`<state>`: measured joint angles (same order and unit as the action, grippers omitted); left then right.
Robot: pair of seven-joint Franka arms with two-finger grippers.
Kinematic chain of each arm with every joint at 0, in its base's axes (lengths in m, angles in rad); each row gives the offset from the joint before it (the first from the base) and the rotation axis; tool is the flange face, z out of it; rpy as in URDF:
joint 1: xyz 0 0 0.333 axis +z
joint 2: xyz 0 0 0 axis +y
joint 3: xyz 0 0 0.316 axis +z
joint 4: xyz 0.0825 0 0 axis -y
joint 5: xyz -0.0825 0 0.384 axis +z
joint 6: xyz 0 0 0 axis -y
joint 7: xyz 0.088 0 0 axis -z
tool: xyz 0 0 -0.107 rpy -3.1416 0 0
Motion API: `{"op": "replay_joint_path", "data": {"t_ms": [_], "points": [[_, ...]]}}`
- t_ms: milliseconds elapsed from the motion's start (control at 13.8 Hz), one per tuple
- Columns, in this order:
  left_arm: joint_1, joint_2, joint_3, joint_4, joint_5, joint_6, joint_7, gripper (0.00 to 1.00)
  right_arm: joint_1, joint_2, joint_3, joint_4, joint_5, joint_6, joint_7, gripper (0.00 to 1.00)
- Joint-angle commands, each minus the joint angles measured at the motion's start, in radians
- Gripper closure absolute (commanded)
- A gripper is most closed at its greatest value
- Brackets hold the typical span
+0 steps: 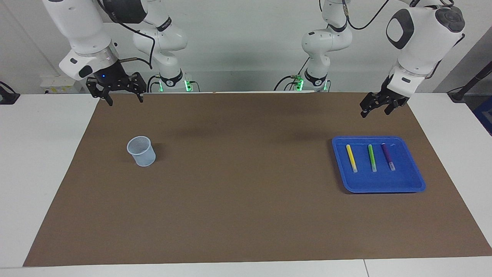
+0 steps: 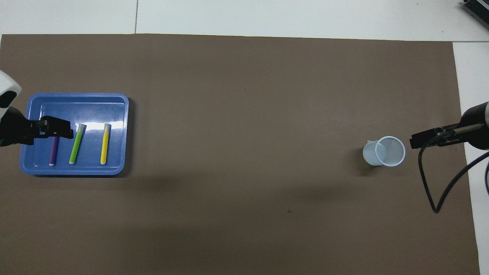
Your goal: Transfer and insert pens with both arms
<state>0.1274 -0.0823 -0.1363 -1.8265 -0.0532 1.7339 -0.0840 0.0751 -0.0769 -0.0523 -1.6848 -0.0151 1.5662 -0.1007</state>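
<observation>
- Facing view: the left gripper (image 1: 373, 109) is held wide and empty in the air; under and just past it sits the blue tray (image 1: 407, 187) with the yellow pen (image 1: 351, 157), green pen (image 1: 372, 157) and purple pen (image 1: 388, 156).
- The right gripper (image 1: 123, 99) is parked wide and empty, the mesh cup (image 1: 142, 151) seen below it.
- Overhead view: the left gripper (image 2: 57, 128) is seen over the purple pen (image 2: 54, 150).

Lighting: bright, even, from above. Shadows: soft, diffuse patches on the brown mat (image 1: 246, 200). Glare: white highlight on the blue tray (image 2: 114, 124) floor. Focus: sharp throughout, no visible blur.
</observation>
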Motion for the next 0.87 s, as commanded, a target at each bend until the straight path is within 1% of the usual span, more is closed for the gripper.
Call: {"op": "replay_joint_path", "data": {"t_ms": [0, 795], "points": [[0.011, -0.036, -0.002, -0.037, -0.013, 0.018, -0.006, 0.00, 0.003, -0.018, -0.009, -0.015, 0.021, -0.002, 0.004, 0.00], [0.005, -0.036, -0.002, -0.036, -0.013, 0.021, -0.008, 0.00, 0.003, -0.018, -0.009, -0.015, 0.021, -0.002, 0.004, 0.00]]}}
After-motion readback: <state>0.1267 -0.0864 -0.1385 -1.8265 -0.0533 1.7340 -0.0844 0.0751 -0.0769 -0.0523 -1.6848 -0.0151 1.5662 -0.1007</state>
